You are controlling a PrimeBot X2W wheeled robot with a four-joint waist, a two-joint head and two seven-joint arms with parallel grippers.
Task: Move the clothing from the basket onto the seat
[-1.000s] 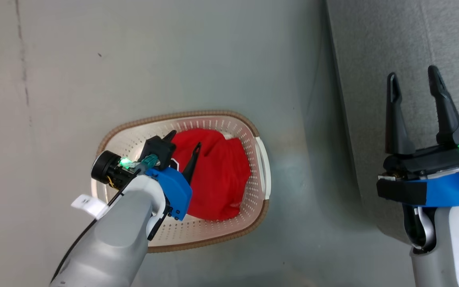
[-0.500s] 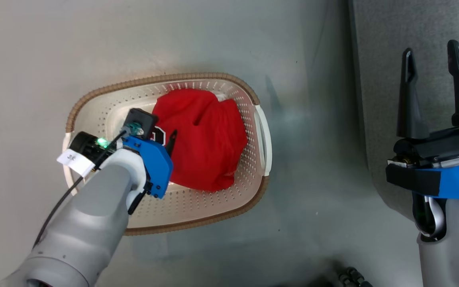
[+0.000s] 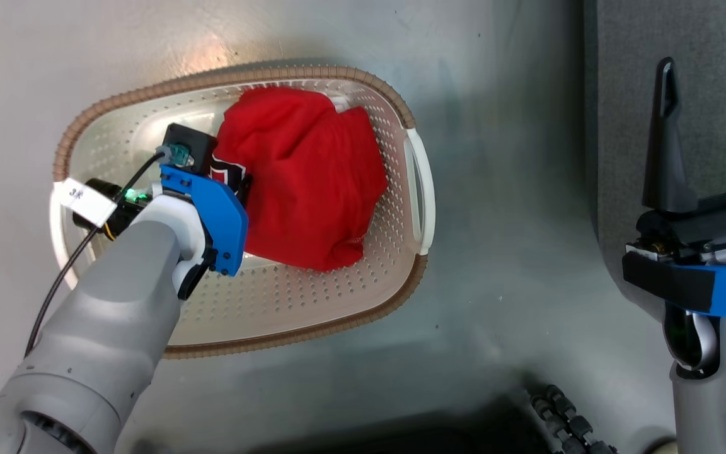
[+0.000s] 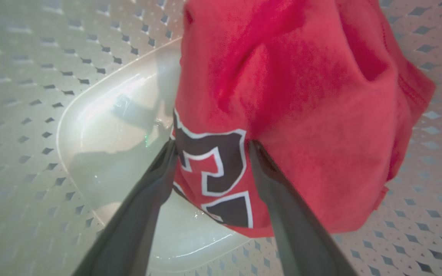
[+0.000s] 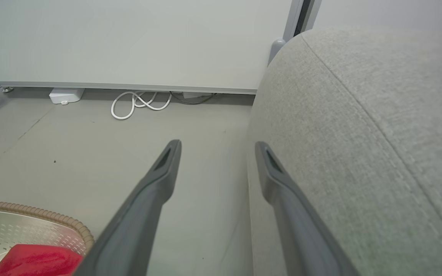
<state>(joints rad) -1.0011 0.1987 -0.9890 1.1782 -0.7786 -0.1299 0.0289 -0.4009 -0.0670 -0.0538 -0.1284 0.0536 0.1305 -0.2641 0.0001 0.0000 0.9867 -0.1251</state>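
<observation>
Red fabric is filling the 1 o'clock half of the basket [image 3: 287, 296] in my head view: the clothing [image 3: 300, 176] is lying there in one bunched heap, its far edge touching the perforated wall at 12 o'clock. The basket is sitting on the grey floor [image 3: 495, 189] at 10 o'clock of that view, with the seat [image 3: 628, 75] standing apart from it at 2 o'clock. My left arm [image 3: 104, 340] is reaching in from 7 o'clock, its blue wrist hanging over the heap's 9 o'clock side. Through the left wrist view I'm watching the left pincer [image 4: 212, 145] standing spread, its two dark fingers [image 4: 146, 199] straddling the fold that is carrying the black-and-white lettering [image 4: 221, 161]; the 3 o'clock finger is lying against the red cloth, the 9 o'clock one is sitting at the cloth's edge over the basket's glossy bottom. Nothing is being pinched. The right pincer [image 3: 705, 57] is hovering spread and empty at 3 o'clock of the head view, fingers pointing to 12 o'clock at the seat's edge. In the right wrist view the seat's rounded side is rising at 3 o'clock, the basket's brown rim [image 5: 52, 218] is showing at 8 o'clock, and a white cable [image 5: 136, 103] is lying coiled by the wall at 11 o'clock.
</observation>
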